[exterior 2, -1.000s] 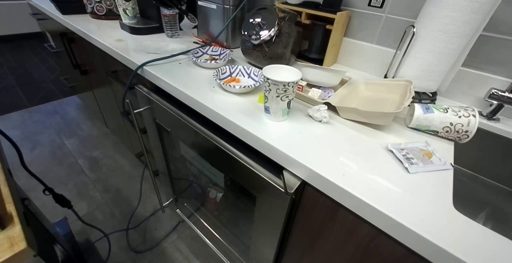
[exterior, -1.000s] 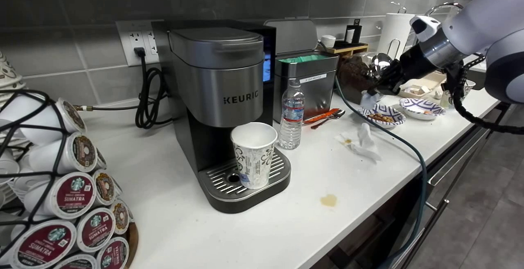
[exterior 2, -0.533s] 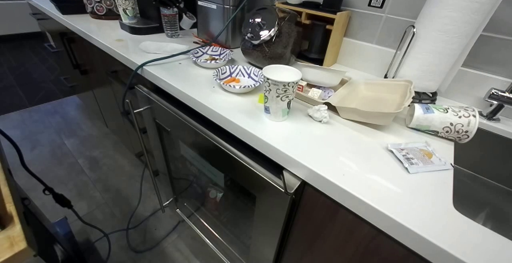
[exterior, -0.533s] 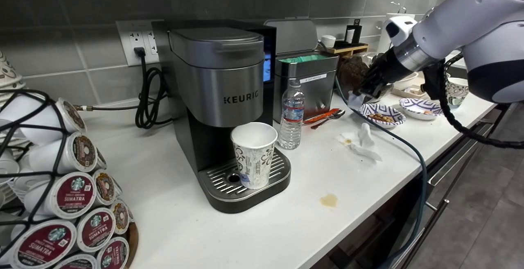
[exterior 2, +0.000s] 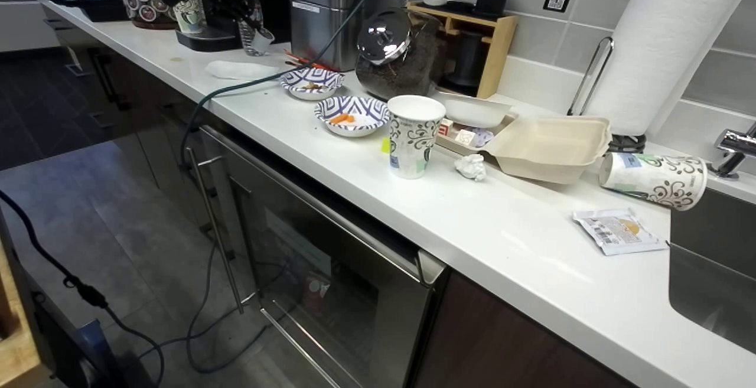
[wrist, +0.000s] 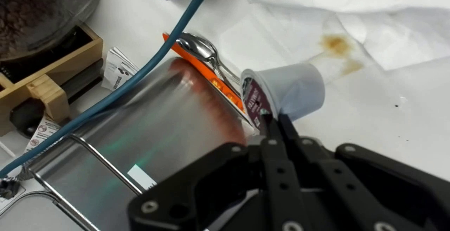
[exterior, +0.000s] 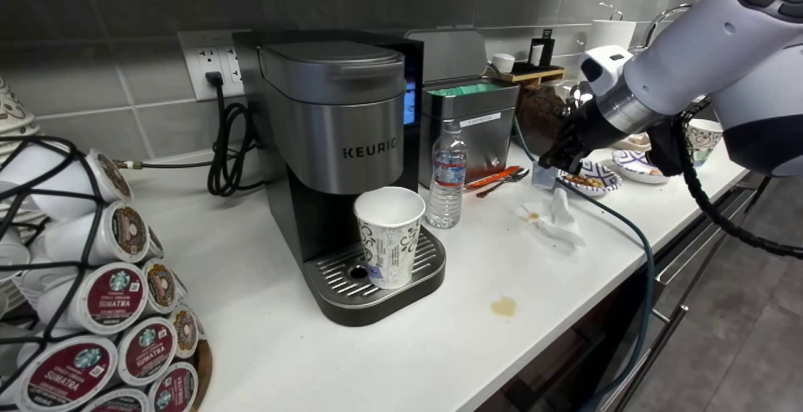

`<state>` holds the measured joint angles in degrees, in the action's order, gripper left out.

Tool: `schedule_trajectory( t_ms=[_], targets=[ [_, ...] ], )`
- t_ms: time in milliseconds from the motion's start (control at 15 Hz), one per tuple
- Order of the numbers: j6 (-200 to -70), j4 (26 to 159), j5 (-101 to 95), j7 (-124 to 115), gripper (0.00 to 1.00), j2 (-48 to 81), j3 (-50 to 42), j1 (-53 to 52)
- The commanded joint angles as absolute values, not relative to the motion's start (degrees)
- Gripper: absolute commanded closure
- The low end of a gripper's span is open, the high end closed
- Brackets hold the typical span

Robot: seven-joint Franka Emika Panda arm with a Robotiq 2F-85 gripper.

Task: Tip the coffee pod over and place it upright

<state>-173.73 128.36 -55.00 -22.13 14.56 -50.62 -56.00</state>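
My gripper is shut on the rim of a small white coffee pod with a dark red lid. In the wrist view the pod is on its side, lid facing left and base to the right. In both exterior views the pod hangs at the tips of my gripper. It appears to be above the counter, between the water bottle and the patterned bowls. The underside of the pod and its exact gap to the counter cannot be seen.
A coffee machine holds a patterned paper cup. A water bottle, a steel bin and a spoon stand or lie nearby. A stained napkin and a teal hose lie below my arm. Two patterned bowls are close.
My gripper has carried the pod lower and away from the bowls, toward the bottle and coffee machine side. It has stayed shut on the pod. The other things have not moved.
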Motion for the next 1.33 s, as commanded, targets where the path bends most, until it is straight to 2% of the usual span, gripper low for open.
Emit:
schedule_trajectory(
  t_ms=[0, 467, 867, 933, 1000, 1267],
  targets=[
    [-175.42, 125.18, -65.42, -34.22, 0.99, 20.97, -57.45, -62.65],
    [-173.52, 125.01, -74.89, -46.02, 0.99, 28.83, -61.40, -69.11],
    [-173.30, 125.48, -73.59, -47.20, 0.99, 33.53, -59.62, -69.18],
    [-173.16, 126.38, -72.46, -45.27, 0.71, 32.18, -58.70, -68.68],
    [-173.54, 126.80, -72.07, -44.45, 0.69, 31.42, -58.32, -68.36],
    [-173.27, 129.29, -71.08, -42.02, 0.40, 26.72, -58.01, -68.22]
  ],
)
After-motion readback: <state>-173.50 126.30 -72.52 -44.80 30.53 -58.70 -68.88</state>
